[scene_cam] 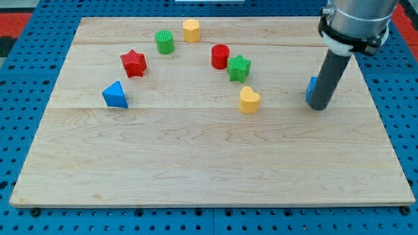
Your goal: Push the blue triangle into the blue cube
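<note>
Blue triangle (115,95) apex-up at view's left, well apart from rod-hidden blue cube (312,89) touching my tip (318,107); no claw.

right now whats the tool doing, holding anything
My tip: a bare rod, nothing held; it stands on the board at the view's right, right beside the blue cube, which it mostly hides. Contact cannot be told. The blue triangle lies far left.

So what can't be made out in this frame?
- Blue cube, camera view: mostly hidden behind the dark rod, only a sliver shows at the rod's left, so its shape is unconfirmed.
- My tip: whether it touches that block is unclear.
- Arm: cut off by the view's top edge.
</note>
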`<control>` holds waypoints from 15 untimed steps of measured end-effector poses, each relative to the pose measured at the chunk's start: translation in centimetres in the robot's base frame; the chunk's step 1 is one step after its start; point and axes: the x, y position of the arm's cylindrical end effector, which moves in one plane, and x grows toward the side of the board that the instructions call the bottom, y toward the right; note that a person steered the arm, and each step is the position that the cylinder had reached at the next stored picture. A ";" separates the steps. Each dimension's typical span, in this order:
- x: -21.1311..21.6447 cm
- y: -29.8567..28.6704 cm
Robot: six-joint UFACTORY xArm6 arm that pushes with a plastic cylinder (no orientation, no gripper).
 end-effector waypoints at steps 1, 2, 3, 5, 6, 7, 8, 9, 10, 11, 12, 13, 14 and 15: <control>-0.4 1.2; 5.4 0.4; 10.1 -6.5; 9.6 -32.4; 6.2 -39.6; 1.5 -42.8; -0.3 -39.3; -0.3 -34.1; -0.8 -32.6; -1.9 -30.3; -2.9 -27.9; -4.4 -27.5; -5.8 -27.4; -6.1 -26.1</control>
